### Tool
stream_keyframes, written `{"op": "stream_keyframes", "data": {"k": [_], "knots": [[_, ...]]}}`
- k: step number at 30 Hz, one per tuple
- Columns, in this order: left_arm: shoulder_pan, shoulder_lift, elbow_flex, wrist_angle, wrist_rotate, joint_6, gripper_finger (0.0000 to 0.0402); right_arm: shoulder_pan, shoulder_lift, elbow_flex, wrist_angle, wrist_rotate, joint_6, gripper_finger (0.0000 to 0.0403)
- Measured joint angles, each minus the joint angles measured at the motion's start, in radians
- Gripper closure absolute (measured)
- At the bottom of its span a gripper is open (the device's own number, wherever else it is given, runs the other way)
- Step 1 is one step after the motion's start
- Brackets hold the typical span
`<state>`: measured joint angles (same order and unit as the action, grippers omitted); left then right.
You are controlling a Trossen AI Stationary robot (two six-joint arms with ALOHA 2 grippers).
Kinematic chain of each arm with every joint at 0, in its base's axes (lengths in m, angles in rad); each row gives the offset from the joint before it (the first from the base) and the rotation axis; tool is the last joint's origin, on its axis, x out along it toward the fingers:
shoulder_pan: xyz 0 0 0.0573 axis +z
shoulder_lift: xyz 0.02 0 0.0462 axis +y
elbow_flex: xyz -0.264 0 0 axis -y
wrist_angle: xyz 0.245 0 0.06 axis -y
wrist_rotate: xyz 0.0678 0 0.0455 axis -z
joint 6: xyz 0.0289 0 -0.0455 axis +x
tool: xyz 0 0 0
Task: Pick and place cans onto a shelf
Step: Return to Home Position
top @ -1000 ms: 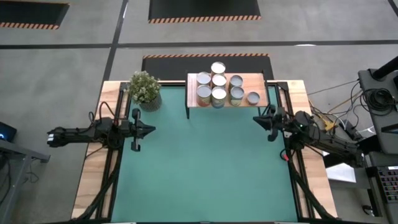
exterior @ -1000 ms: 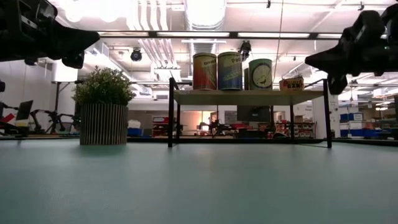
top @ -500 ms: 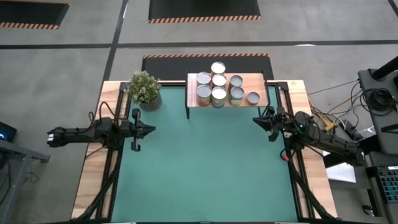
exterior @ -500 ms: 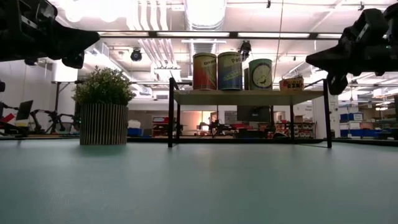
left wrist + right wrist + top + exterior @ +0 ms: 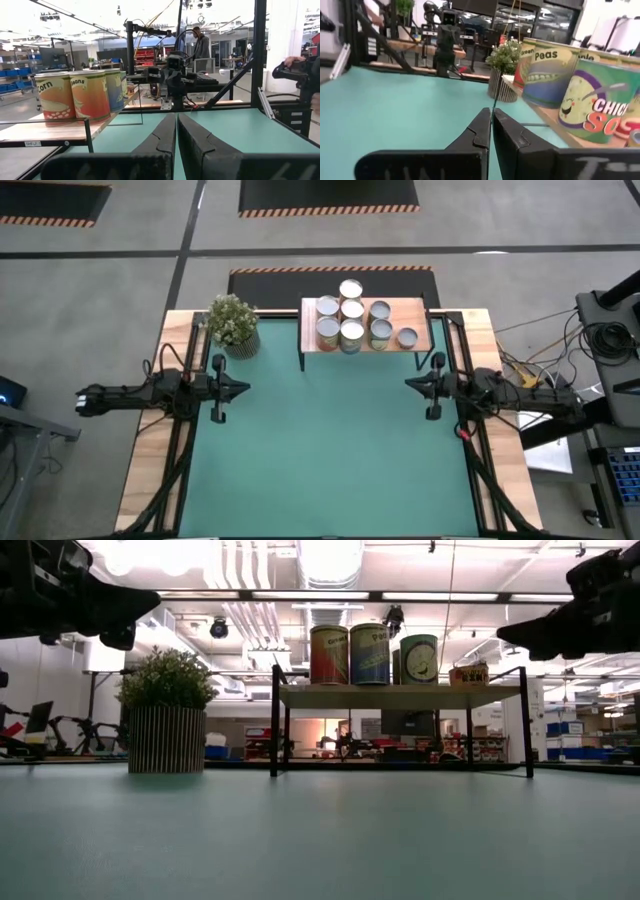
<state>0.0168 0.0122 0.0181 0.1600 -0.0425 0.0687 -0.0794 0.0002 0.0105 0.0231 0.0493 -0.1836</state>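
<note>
Flanking mat (image 5: 330,460), left pincer (image 5: 244,388), right pincer (image 5: 409,384), closed

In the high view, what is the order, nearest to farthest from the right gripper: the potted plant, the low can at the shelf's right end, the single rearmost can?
1. The low can, at the right end of the shelf, close to the right gripper.
2. The rearmost can, at the shelf's back edge.
3. The potted plant, at the table's back left.
</note>
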Motion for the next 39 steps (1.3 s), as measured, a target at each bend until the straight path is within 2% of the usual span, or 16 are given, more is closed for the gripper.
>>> {"op": "stream_keyframes", "data": {"k": [5, 8, 21, 39], "knots": [[0.0, 0.002, 0.0, 0.0, 0.0, 0.0, 0.0402, -0.008, 0.0, 0.0, 0.002, 0.004, -0.192, 0.0394], [0.0, 0.002, 0.0, 0.0, 0.0, 0.0, 0.0402, -0.008, 0.0, 0.0, 0.003, 0.004, -0.239, 0.0394], [0.0, 0.004, 0.0, 0.0, 0.0, 0.0, 0.0402, 0.021, 0.0, 0.0, 0.004, 0.004, -0.125, 0.0394], [0.0, 0.004, 0.0, 0.0, 0.0, 0.0, 0.0402, 0.021, 0.018, -0.001, 0.004, 0.004, -0.123, 0.0394]]}}
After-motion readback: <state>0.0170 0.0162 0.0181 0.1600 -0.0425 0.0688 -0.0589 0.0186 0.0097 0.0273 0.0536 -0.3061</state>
